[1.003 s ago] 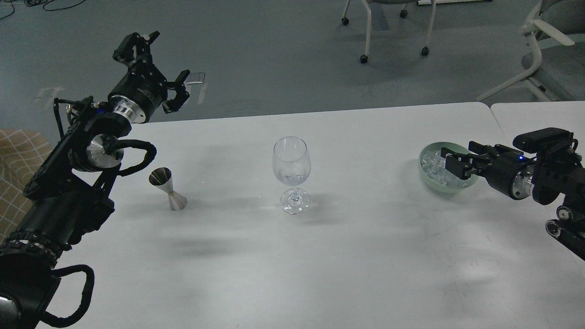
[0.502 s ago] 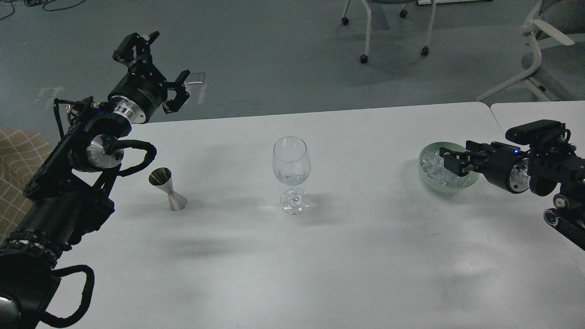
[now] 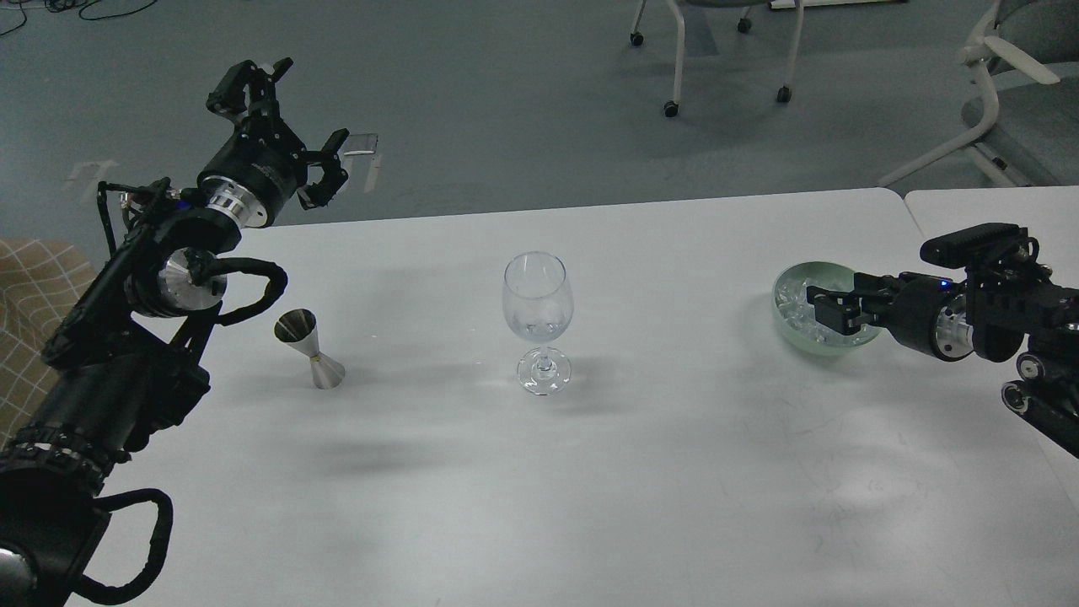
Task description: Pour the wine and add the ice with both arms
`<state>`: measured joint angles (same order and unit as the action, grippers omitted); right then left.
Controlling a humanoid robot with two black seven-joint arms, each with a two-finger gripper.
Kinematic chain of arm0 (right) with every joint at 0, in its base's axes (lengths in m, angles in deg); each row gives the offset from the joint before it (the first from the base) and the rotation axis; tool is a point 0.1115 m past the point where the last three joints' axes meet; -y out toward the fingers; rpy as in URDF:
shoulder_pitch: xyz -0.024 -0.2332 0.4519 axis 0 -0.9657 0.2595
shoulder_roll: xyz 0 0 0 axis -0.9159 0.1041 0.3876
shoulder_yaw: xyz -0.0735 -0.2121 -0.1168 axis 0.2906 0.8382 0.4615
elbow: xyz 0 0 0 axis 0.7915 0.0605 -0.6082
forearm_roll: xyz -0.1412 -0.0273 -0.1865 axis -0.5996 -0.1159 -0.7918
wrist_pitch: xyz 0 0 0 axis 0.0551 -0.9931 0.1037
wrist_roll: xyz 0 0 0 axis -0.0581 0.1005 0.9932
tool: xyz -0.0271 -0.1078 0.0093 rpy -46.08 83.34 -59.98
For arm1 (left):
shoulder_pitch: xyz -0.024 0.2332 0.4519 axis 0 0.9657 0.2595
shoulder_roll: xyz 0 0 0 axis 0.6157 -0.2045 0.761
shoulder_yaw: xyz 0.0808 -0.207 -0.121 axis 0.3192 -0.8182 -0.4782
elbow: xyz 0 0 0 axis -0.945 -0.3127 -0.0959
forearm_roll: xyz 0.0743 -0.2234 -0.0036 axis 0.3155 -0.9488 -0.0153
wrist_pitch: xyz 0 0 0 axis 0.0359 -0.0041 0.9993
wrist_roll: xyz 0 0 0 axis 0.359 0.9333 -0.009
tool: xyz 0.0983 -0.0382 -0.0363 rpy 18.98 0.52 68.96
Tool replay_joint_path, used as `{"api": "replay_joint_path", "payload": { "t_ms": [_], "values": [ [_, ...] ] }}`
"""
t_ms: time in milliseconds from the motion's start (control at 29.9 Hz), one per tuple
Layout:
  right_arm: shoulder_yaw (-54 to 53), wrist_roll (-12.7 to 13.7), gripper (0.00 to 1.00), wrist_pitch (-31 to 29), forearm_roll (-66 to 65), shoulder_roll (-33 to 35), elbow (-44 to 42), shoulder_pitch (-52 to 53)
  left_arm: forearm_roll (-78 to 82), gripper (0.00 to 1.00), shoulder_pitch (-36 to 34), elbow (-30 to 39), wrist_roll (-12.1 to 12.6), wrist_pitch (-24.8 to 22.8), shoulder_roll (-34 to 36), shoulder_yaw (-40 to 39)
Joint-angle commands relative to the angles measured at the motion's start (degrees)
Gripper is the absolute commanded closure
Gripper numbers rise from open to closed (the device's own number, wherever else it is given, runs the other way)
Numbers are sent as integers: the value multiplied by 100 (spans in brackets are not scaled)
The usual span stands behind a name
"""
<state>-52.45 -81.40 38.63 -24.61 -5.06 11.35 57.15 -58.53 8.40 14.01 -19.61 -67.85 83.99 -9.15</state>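
Note:
A clear wine glass stands at the middle of the white table, with a little clear content low in its bowl. A steel jigger stands to its left. A pale green bowl at the right holds a heap of ice. My right gripper reaches in from the right, its tips down among the ice over the bowl; its fingers are dark and hard to tell apart. My left gripper is open and empty, raised high beyond the table's far left edge, well above the jigger.
A second white table adjoins at the far right. Office chairs stand on the grey floor behind. A checked cushion lies at the left edge. My left arm's cables loop near the jigger.
My right gripper has moved a little left and down into the bowl of ice, with the wrist turning. The left arm has barely moved.

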Motion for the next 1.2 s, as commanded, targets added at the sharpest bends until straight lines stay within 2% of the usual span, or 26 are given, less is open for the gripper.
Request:
{"api": "replay_joint_path", "payload": {
  "t_ms": [0, 468, 769, 1037, 1171],
  "values": [
    [1, 2, 34, -30, -8, -49, -35, 0, 0, 2, 0, 0, 0, 0, 4, 0],
    [62, 2, 36, -92, -8, -304, -246, 79, 0, 2, 9, 0, 0, 0, -5, 0],
    [238, 2, 41, -92, -8, -313, -334, 237, 0, 2, 18, 0, 0, 8, 4, 9],
    [247, 11, 42, -92, 1, -295, -334, 237, 9, 2, 18, 0, 0, 8, -5, 9],
    [247, 28, 47, -101, 1, -295, -343, 237, 8, 2, 18, 0, 9, 8, 12, 9]
  ]
}}
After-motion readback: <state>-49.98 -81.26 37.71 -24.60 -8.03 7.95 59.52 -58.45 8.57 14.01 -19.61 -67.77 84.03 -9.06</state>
